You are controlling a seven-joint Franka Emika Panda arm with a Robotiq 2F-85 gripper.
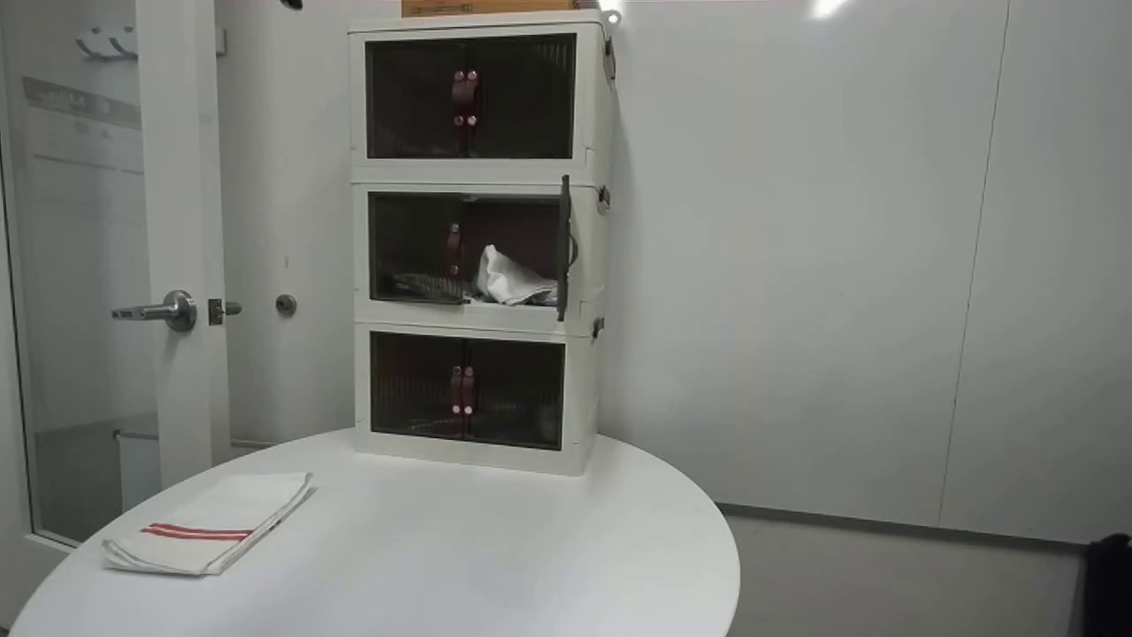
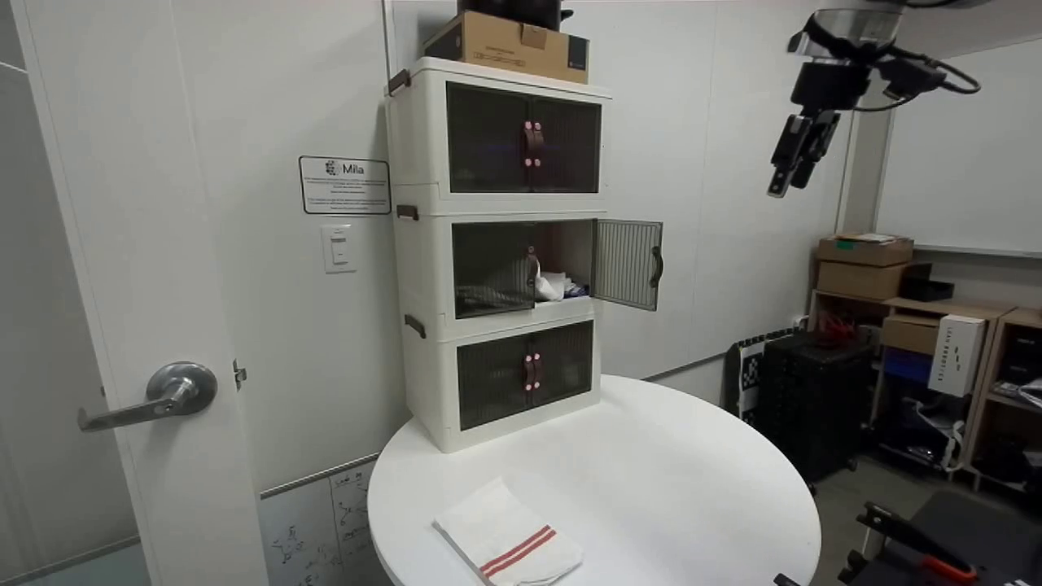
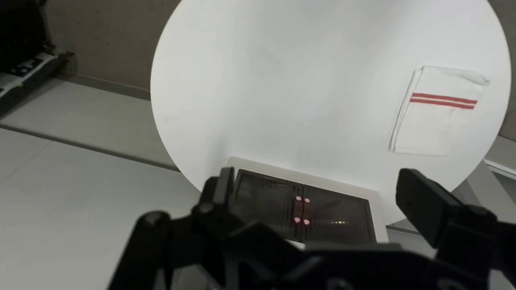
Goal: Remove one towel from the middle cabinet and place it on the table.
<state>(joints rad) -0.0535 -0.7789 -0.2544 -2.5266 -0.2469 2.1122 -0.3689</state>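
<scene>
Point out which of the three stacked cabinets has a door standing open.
The middle cabinet: its right-hand door stands wide open, showing white cloth inside. The top cabinet and bottom cabinet are both shut.

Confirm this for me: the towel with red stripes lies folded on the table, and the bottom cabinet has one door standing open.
Wrong cabinet: the open door belongs to the middle cabinet, as both exterior views show; the bottom cabinet is shut. The rest holds: the towel with red stripes lies folded on the table.
</scene>
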